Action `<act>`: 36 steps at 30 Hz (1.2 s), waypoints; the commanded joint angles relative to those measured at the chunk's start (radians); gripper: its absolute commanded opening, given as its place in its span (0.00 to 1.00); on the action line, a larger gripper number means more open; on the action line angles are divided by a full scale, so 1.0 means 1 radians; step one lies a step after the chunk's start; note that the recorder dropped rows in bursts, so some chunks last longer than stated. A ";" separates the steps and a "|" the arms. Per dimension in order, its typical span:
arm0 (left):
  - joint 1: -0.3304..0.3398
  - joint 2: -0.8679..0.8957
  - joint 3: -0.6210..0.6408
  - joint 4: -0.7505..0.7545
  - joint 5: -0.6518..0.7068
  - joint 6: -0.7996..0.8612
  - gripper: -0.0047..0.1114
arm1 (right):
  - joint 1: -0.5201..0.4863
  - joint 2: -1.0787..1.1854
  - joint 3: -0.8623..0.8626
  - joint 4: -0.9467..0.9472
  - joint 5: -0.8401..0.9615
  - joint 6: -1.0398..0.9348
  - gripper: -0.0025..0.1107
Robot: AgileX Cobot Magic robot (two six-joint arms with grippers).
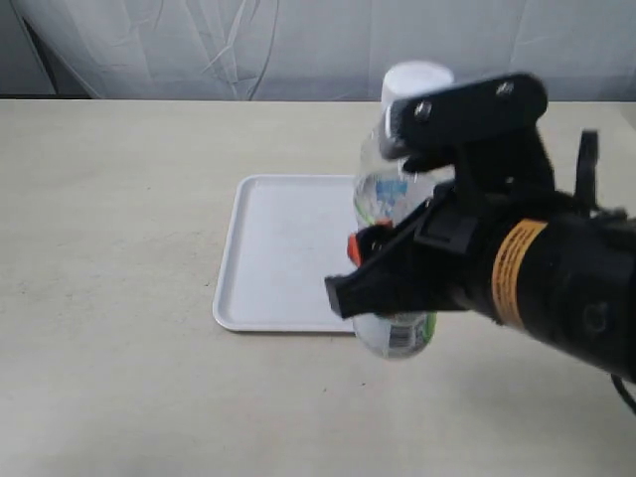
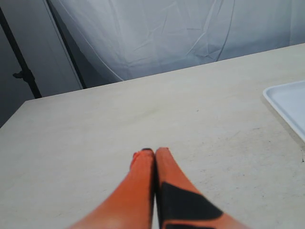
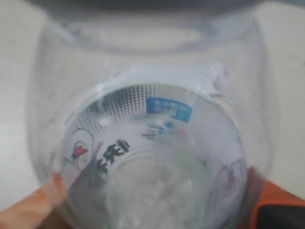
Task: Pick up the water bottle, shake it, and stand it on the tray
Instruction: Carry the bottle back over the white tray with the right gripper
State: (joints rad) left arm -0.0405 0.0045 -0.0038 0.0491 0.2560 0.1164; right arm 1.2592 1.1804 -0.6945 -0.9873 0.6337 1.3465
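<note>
The water bottle (image 1: 396,199), clear with a white cap and a green, white and blue label, hangs roughly upright in the air, held by my right gripper (image 1: 383,263), which is shut on its middle. It hovers over the right edge of the white tray (image 1: 283,248) as seen in the exterior view. In the right wrist view the water bottle (image 3: 152,138) fills the picture, with orange fingers (image 3: 35,205) pressing its sides. My left gripper (image 2: 154,152) is shut on nothing above bare table, with a corner of the tray (image 2: 290,102) off to the side.
The beige table (image 1: 109,199) spreads all round the tray. A white draped cloth (image 1: 248,45) hangs behind the table's far edge. The black right arm (image 1: 556,278) covers the tray's right part.
</note>
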 commanded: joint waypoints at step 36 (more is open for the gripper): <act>0.000 -0.005 0.004 -0.002 -0.009 -0.003 0.04 | -0.027 -0.001 -0.090 -0.011 0.329 -0.002 0.02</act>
State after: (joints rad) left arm -0.0405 0.0045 -0.0038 0.0491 0.2560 0.1164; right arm 1.2525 1.1724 -0.7874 -0.8765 0.6826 1.1962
